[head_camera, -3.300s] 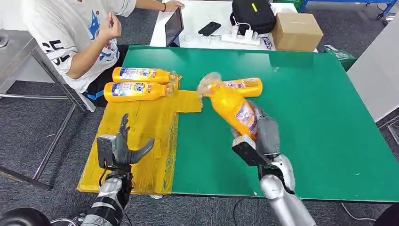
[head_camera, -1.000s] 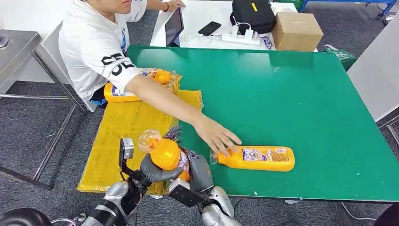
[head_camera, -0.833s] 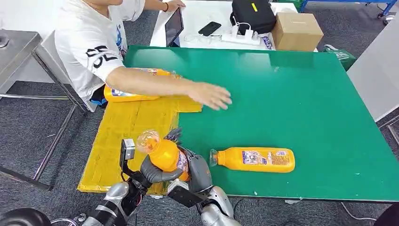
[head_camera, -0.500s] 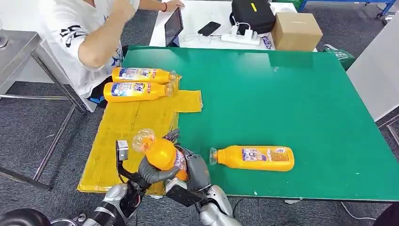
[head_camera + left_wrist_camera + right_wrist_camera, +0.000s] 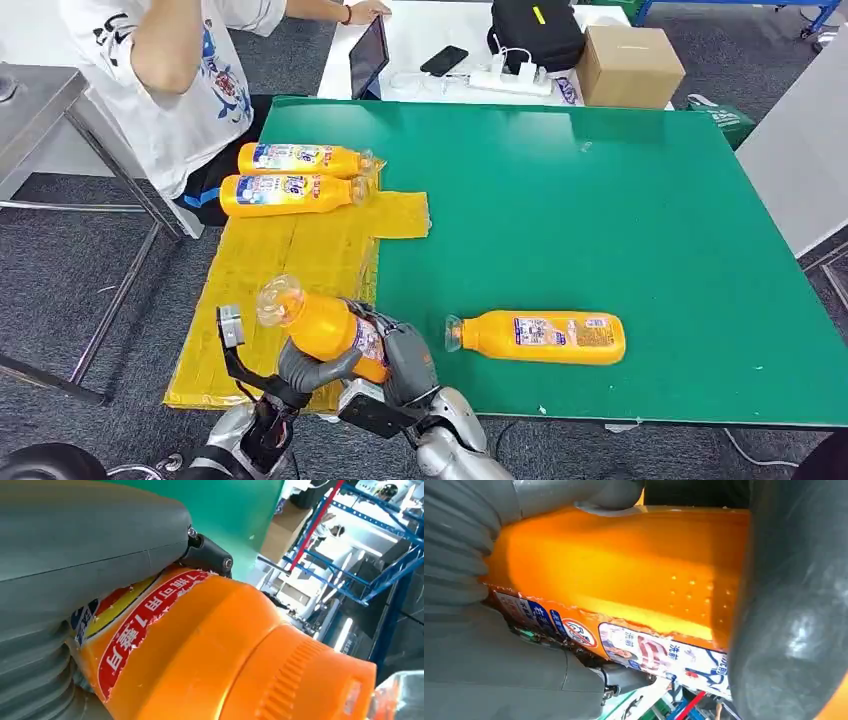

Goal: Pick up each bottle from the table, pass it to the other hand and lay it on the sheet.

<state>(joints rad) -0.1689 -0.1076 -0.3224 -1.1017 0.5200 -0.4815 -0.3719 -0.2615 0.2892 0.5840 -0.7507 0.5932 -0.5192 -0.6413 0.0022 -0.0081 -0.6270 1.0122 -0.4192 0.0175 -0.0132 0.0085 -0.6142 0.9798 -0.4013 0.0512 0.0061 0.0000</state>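
Observation:
An orange bottle (image 5: 322, 326) with a clear cap is held tilted above the near edge of the yellow sheet (image 5: 290, 262), cap pointing left. My left hand (image 5: 312, 366) grips its middle from below, and my right hand (image 5: 406, 362) grips its base. The left wrist view shows the bottle (image 5: 200, 645) against my left hand (image 5: 75, 555). In the right wrist view my right hand (image 5: 791, 630) wraps around the bottle (image 5: 624, 565). A second bottle (image 5: 540, 337) lies on the green table (image 5: 600, 220). Two more bottles (image 5: 300, 158) (image 5: 285, 194) lie side by side on the sheet's far end.
A person in a white shirt (image 5: 170, 70) sits at the table's far left corner. Behind the table stand a tablet (image 5: 368, 55), a phone (image 5: 445, 60), a black bag (image 5: 535, 32) and a cardboard box (image 5: 630, 65).
The person's arm left a bottle on the green table and drew back. The bottle in my two hands has shifted left over the sheet.

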